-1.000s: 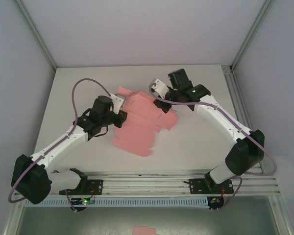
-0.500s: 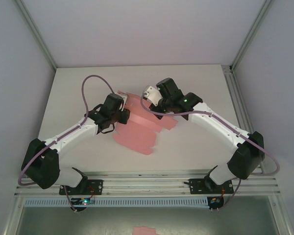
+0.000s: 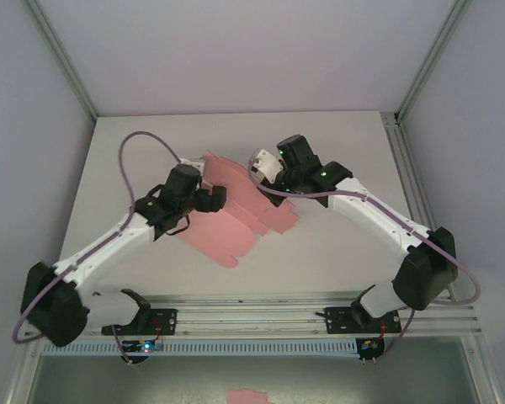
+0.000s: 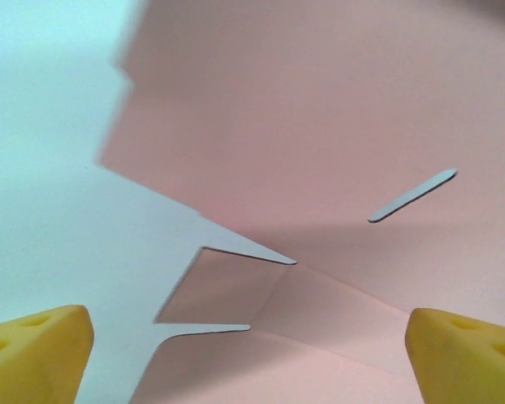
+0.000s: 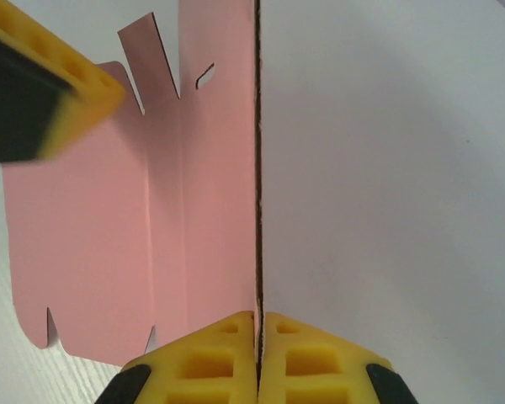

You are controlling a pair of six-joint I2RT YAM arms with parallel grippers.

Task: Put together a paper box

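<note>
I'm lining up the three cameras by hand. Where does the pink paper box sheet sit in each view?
Top external: paper box just left of picture centre.
Left wrist: paper box across the top and right, beyond the open left gripper.
Right wrist: paper box in the left half, one edge pinched bottom-centre by the right gripper.
Shared landmark: the left gripper; in the right wrist view its yellow finger is upper left.

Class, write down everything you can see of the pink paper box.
The paper box is a thin pink card sheet, die-cut with flaps, notches and a small slot, creased but unassembled. It hangs over the white table. The right end effector pinches one edge; the open left end effector hovers over it.
</note>
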